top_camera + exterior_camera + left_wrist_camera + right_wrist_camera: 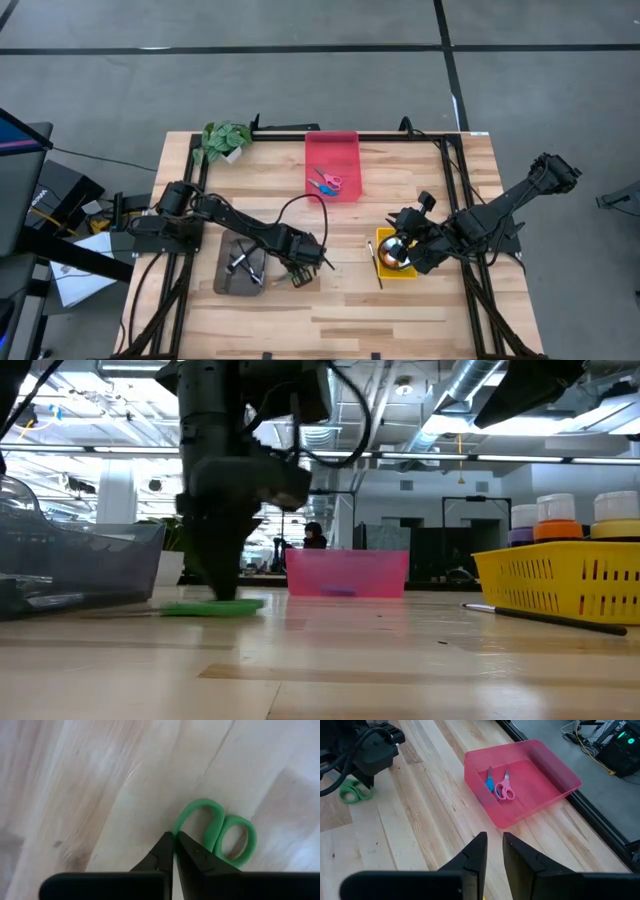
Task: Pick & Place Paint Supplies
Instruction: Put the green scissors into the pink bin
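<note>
Sorted so far: the red tray (pixel 345 150), sitting at upper centre of the high view, is holding the pink-handled scissors (pixel 507 790) and the blue-handled scissors (pixel 489 784) side by side; the yellow basket (pixel 383 268), right of centre, is carrying capped paint bottles (pixel 556 518) in orange, yellow and purple tones; the grey tray (pixel 228 283), lower left of centre, is containing some dark thin items that cannot be made out. Outstanding: the green-handled scissors (pixel 220 831) are lying flat on the bare wood just right of the grey tray, and one dark brush (pixel 372 258) is lying on the table against the yellow basket's left side. The left gripper (pixel 174 844) is standing over the green scissors with its fingers pressed together at the rim of one handle loop, that rim between them, but the pick is judged not yet secured. The right gripper (pixel 493 845) is hovering above the yellow basket, fingers slightly parted and carrying nothing. Judged progress: most supplies are placed, with two items remaining
</note>
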{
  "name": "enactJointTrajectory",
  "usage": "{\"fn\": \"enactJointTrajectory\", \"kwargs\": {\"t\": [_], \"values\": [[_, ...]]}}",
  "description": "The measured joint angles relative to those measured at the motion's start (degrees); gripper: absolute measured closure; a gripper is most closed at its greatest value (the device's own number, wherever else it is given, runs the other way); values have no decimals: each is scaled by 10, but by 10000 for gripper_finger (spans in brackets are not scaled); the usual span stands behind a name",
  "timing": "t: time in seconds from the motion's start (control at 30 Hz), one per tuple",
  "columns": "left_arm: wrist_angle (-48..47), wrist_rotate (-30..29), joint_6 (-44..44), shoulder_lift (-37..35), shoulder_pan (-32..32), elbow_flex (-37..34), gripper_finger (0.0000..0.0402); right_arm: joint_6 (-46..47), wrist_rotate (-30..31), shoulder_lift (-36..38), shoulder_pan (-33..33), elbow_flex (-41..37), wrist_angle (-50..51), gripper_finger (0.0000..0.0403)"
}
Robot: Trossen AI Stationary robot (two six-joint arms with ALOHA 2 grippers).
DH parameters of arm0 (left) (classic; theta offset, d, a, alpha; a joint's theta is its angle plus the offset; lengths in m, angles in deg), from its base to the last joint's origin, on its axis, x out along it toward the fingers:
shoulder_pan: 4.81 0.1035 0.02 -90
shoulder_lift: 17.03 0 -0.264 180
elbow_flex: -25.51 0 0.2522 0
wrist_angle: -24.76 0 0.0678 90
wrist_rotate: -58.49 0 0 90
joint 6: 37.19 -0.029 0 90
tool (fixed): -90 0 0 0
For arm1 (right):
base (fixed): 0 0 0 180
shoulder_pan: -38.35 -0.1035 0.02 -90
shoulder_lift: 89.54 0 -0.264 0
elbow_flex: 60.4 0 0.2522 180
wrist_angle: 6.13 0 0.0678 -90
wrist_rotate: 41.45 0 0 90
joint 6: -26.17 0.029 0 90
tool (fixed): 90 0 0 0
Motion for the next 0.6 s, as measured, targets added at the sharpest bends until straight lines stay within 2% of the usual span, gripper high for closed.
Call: {"fn": "enactJointTrajectory", "kwargs": {"t": [0.2,0.6], "values": [[28,-1,-3,-34,0,1,400,0,0,0,0,0,0,346],[22,-1,-13,-82,-1,1,401,0,0,0,0,0,0,346]]}}
